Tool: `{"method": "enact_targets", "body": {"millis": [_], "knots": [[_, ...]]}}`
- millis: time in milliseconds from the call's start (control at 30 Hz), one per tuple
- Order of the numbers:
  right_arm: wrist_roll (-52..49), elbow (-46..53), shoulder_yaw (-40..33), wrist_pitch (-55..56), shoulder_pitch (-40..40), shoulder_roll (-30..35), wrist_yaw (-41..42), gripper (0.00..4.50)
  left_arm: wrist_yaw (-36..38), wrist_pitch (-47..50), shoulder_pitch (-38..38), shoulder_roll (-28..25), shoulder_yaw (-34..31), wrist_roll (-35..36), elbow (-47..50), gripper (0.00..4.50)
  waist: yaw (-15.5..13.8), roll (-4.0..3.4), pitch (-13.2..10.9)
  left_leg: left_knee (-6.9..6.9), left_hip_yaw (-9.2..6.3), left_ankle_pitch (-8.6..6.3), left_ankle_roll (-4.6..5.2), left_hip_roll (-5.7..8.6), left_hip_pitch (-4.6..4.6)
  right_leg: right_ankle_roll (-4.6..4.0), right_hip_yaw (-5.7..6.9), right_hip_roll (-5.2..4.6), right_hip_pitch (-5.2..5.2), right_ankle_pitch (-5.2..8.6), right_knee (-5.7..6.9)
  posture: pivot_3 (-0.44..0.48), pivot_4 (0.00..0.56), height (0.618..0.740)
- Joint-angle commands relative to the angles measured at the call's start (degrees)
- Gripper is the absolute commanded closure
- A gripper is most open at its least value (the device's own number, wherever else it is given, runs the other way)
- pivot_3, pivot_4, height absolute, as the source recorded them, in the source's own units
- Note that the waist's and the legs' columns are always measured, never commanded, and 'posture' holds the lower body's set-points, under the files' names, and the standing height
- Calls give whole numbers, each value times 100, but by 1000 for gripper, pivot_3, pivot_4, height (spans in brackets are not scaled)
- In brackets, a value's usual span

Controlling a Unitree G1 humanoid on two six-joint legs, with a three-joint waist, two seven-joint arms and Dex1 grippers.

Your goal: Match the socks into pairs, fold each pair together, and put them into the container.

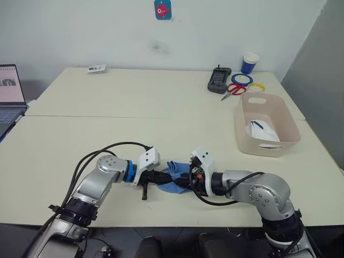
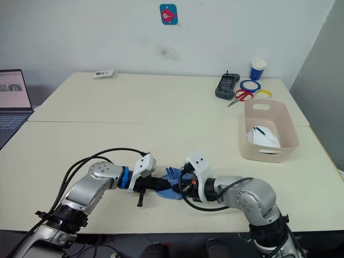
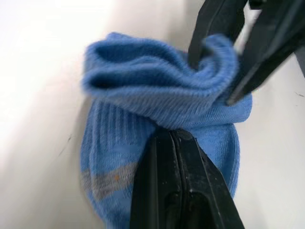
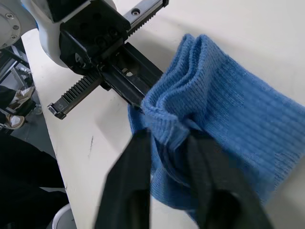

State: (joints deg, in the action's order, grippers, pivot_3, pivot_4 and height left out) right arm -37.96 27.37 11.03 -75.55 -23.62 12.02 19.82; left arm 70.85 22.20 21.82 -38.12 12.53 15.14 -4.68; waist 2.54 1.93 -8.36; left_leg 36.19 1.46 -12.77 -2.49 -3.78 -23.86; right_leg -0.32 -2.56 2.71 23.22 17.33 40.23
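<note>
Socks in light blue (image 1: 173, 178), ribbed soft knit, sit bunched at the near edge of the cream table (image 1: 134, 123), right between the two grippers. It looks like one stacked pair, though how many layers are in that bundle I cannot tell for sure. One grey band with a small orange speck shows on the lower sock in the left wrist view.

Left gripper (image 3: 177, 143) has its two black fingers pressed together on the flat lower part of the blue cloth. Right gripper (image 4: 169, 143) has its fingers narrowly apart, pinching a rolled fold of the upper edge between them.

Over on the right side of the table, well apart from the action, stands the container (image 1: 242, 129), one pale pink-beige plastic bin with rounded corners and an oval handle slot. Inside it lies a white folded bundle (image 1: 262, 130) with a dark mark.

Behind the bin: one blue-and-white paper cup (image 1: 250, 63), one pair of red-handled scissors (image 1: 233, 90), two tape rings (image 1: 243, 79), one blue and one yellow, and one dark handheld device (image 1: 219, 79). A laptop (image 1: 9, 97) sits at the far left.
</note>
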Motion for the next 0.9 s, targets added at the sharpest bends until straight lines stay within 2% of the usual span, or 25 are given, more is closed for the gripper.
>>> {"method": "enact_targets", "body": {"millis": [33, 133, 200, 233, 300, 367, 500, 667, 900], "knots": [[-349, 421, -413, 125, -160, 130, 274, 1959, -105, 553, -97, -311, -490, 287, 313, 4500, 1, 0, 0, 0, -2, 0, 0, 0, 0, 0, 3, 0, 0, 0, 1, 0, 150, 732], [-440, 678, -690, 213, -104, 492, 426, 814, -229, 1114, -131, -484, -896, 642, 575, 4500, -10, -2, -8, -1, -4, 0, 0, 1, -2, 0, 2, -2, 0, 0, -1, 0, 150, 732], [-324, 784, -701, 381, -51, 730, 434, 205, -355, 1423, -48, -503, -1178, 876, 640, 4500, -32, -1, -9, -1, -3, 0, 0, 2, -6, 0, 2, -11, 0, 0, -5, 0, 150, 732], [-159, 817, -639, 514, -22, 872, 378, 205, -433, 1589, 53, -494, -1354, 1024, 651, 4500, -37, -1, -9, -1, -1, 0, 0, 3, -5, 0, -1, -15, 0, 0, -7, 0, 150, 732], [89, 816, -499, 764, 24, 1037, 307, 540, -491, 1820, 242, -494, -1544, 1264, 730, 4500, -47, 0, -9, -1, 0, 0, 0, 7, -6, 1, 0, -23, 0, 0, -9, 0, 150, 732], [309, 715, -313, 1001, 73, 1087, 261, 1197, -417, 1957, 399, -509, -1527, 1443, 954, 4500, -57, 1, -10, 0, 2, 0, 0, 11, -6, 0, 0, -23, 0, 0, -10, 0, 150, 732], [983, 240, 362, 1621, 132, 1070, 188, 2600, -59, 1522, 620, -394, -736, 1204, 1536, 4500, -64, -1, -10, -3, 8, 0, 0, 15, -6, 0, -1, -19, -2, 0, -17, 0, 150, 732], [1291, -28, 800, 1893, -33, 1107, 451, 4378, -274, 824, 844, -3, 102, 419, 966, 4500, -64, -3, -12, -2, 15, 0, 0, 17, -4, 0, -11, -18, -1, 0, -16, 0, 150, 732], [1581, -388, 1250, 2078, 18, 1303, 864, 4468, -399, -27, 951, 191, 643, -523, -407, 4500, -64, -3, -12, -2, 7, 0, 0, 8, -4, -4, -6, 2, 1, -2, -15, 0, 150, 732]]}}
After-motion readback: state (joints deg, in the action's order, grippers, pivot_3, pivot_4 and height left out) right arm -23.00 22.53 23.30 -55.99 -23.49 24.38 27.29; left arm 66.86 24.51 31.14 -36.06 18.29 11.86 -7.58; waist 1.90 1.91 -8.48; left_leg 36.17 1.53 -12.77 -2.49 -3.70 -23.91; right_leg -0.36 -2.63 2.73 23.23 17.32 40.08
